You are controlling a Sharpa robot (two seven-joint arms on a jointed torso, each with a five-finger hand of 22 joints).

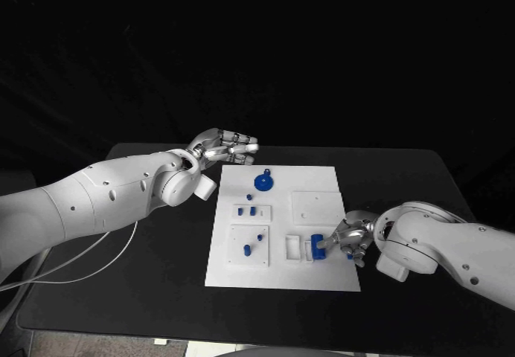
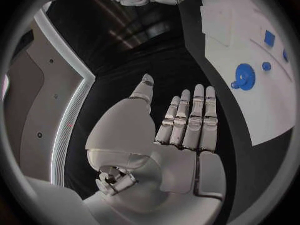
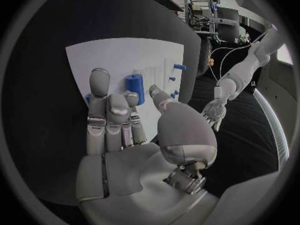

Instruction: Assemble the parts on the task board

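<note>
1. The head view is dim: the background in the upper half of the frame is almost fully black, and the black desk [image 1: 429, 193] hardly separates from it.
2. The white task board [image 1: 281, 227] is the brightest area there, evenly lit, with no strong glare.
3. Shadows on the board are soft and weak.
4. Both wrist views are round fisheye pictures in a dark frame; straight edges bend strongly near the rim.
5. In the left wrist view, the left hand [image 2: 181, 125] has soft highlights on the metal.
6. Near the rim the right wrist view is blurred, while the right hand [image 3: 125, 130] is sharp.
</note>
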